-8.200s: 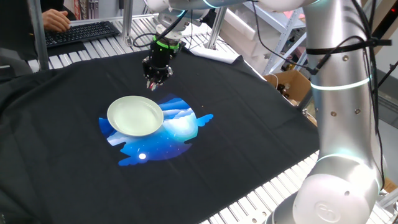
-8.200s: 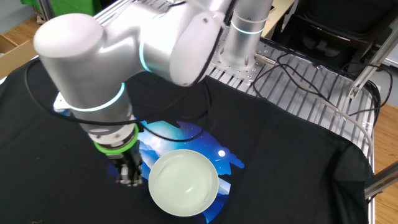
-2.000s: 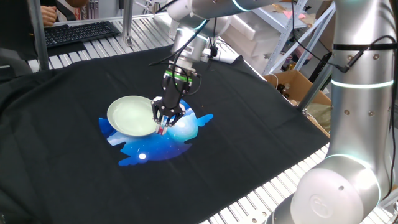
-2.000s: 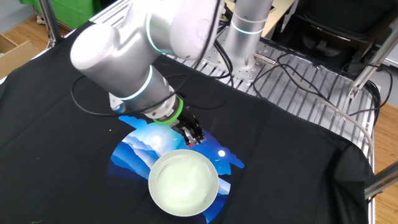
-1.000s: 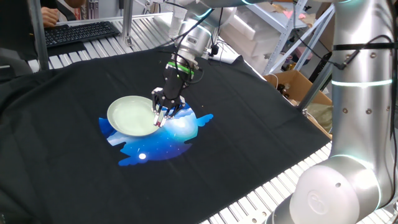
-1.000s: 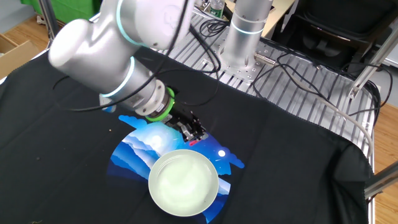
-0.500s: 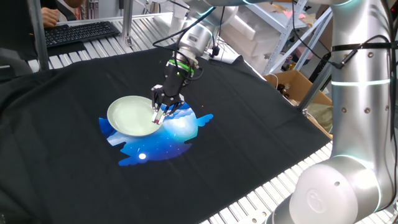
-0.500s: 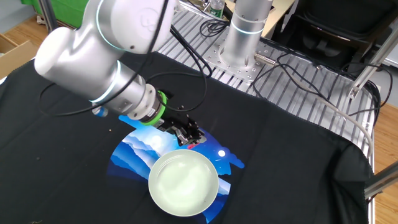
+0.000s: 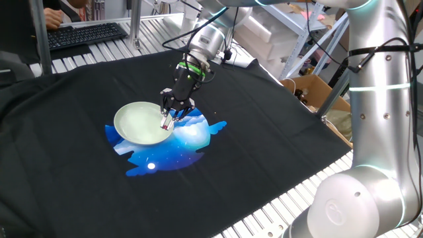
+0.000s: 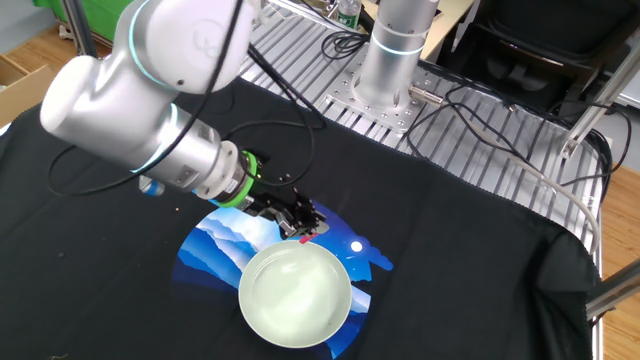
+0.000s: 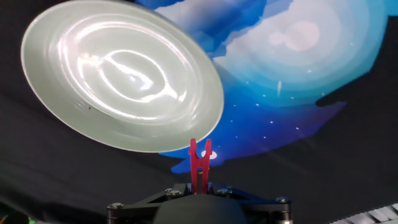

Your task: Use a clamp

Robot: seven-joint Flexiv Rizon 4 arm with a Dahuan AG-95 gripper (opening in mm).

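Note:
The pale green plate (image 9: 135, 122) lies on the blue print of the black cloth; it also shows in the other fixed view (image 10: 290, 300) and fills the upper left of the hand view (image 11: 112, 74). My gripper (image 9: 168, 122) is shut on the tiny red clamp (image 11: 199, 163), tilted low toward the plate's right rim. In the hand view the clamp's two open jaw tips point at the plate's edge, just short of it. In the other fixed view the gripper (image 10: 305, 235) holds the clamp (image 10: 308, 237) right at the plate's far rim.
The black cloth (image 9: 264, 145) with a blue and white print (image 9: 192, 135) covers the table. A keyboard (image 9: 82, 33) and a person's hand are at the back left. A cardboard box (image 9: 310, 89) stands at the right. Cables (image 10: 480, 110) lie on the slatted table beyond the cloth.
My gripper has tilted further and shifted a good way toward the plate's rim with the red clamp in it. The plate has not moved.

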